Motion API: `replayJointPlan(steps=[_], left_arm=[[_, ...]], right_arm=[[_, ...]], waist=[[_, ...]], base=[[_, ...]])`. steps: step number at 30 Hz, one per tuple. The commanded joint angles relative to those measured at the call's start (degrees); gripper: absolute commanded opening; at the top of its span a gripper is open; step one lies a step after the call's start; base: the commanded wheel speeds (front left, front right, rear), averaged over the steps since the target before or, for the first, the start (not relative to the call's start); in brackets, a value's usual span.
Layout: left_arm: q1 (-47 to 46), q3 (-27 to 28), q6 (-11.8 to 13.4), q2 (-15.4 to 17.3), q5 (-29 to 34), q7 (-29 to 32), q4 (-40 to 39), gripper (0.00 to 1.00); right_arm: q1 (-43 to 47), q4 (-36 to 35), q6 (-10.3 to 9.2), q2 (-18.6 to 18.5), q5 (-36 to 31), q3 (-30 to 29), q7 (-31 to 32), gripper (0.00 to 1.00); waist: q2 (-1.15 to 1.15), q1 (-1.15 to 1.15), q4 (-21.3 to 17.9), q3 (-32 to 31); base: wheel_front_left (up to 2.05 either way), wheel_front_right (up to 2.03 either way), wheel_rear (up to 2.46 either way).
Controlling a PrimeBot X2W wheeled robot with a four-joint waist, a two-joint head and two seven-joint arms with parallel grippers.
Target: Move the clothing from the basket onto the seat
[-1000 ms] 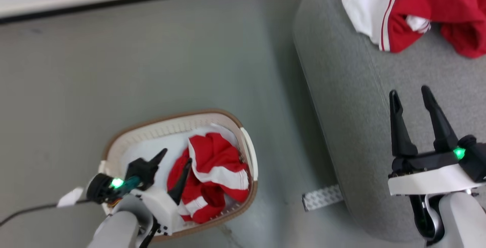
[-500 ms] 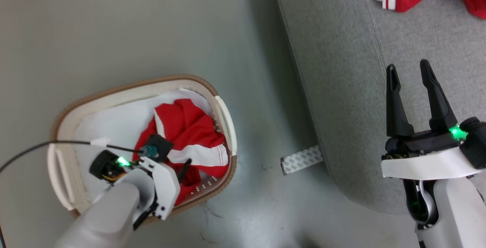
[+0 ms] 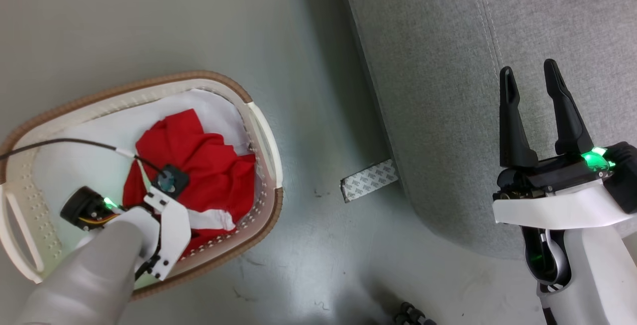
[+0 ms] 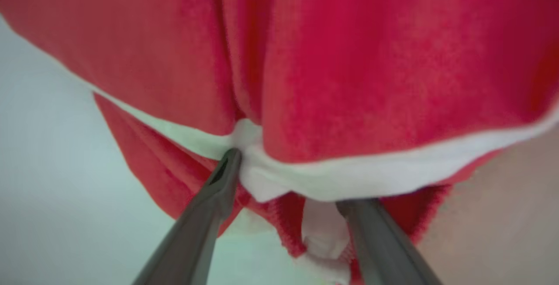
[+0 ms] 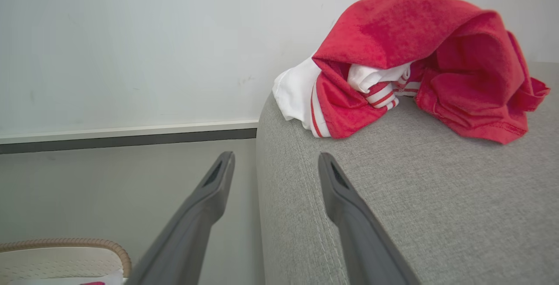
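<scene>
Basket [image 3: 149,79] lengthwise toward seat [image 3: 448,91], seemingly.

fingers [image 3: 515,126]: long, dark, tapered
wrist shell [image 3: 552,211]: white, green light [image 3: 592,159]
forearm [image 3: 84,275]: pale grey
cable [image 3: 59,142]: black, thin, off toward 9 o'clock

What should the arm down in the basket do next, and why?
Probably close the left tool. It stands open astride the white hem of the red clothing in the basket, with cloth bunched between its jaws. Pinching now should catch enough fabric to lift it across to the sofa.
</scene>
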Motion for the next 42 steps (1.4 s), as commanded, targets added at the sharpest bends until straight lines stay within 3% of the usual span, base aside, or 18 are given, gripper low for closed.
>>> replayJointPlan(steps=[1,3,5,6,8,21,27,42], left_arm=[[-0.53,-0.29,0.13,-0.12,0.01,0.43,0.95,1.0],[-1.04,-0.62,0.13,-0.43,-0.31,0.24,1.91,0.98],[-1.2,-0.86,0.13,-0.73,-0.87,-0.18,2.42,0.53],[-1.35,-0.89,0.13,-0.93,-1.14,-0.72,2.5,0.42],[-1.52,-1.18,0.13,-1.33,-1.76,-1.67,2.57,0.0],[2.17,-4.08,0.13,-5.21,-6.37,-7.92,2.08,0.0],[4.77,-4.42,0.13,-7.84,-9.14,-12.24,2.03,0.0],[9.72,-4.27,0.13,-13.31,-17.03,-22.32,-1.61,0.0]], right_arm=[[-0.62,-0.33,-0.13,0.1,0.65,-0.04,0.02,1.0],[-0.83,-0.23,-0.13,0.11,0.78,0.1,0.02,1.0],[-1.03,-0.06,-0.13,0.1,1.02,0.29,0.02,1.0],[-1.12,0.01,-0.13,0.1,1.1,0.38,0.02,1.0],[-1.16,0.19,-0.13,0.09,1.09,0.36,0.02,1.0],[0.75,2.05,-0.13,0.07,-2.05,-0.77,0.02,1.0],[2.87,3.11,-0.13,0.05,-3.93,-1.58,0.02,1.0],[8.9,5.6,-0.13,-4.28,-3.59,-1.48,0.02,1.0]], waist=[[0.0,-0.01,-0.27,0.41],[0.0,-0.01,-0.38,0.63],[0.0,-0.01,-0.5,0.72],[0.0,-0.01,-0.53,0.72],[0.0,-0.01,-0.49,0.47],[0.0,-0.01,1.74,-8.17],[0.0,-0.01,4.01,-15.19],[0.0,-0.01,11.9,-34.47]], base=[[0.0,0.0,0.0],[0.0,0.0,0.0],[0.0,0.0,0.0],[0.0,0.0,0.0],[0.0,0.0,0.0],[0.0,0.0,0.0],[0.0,0.0,0.0],[0.0,0.0,0.0]])
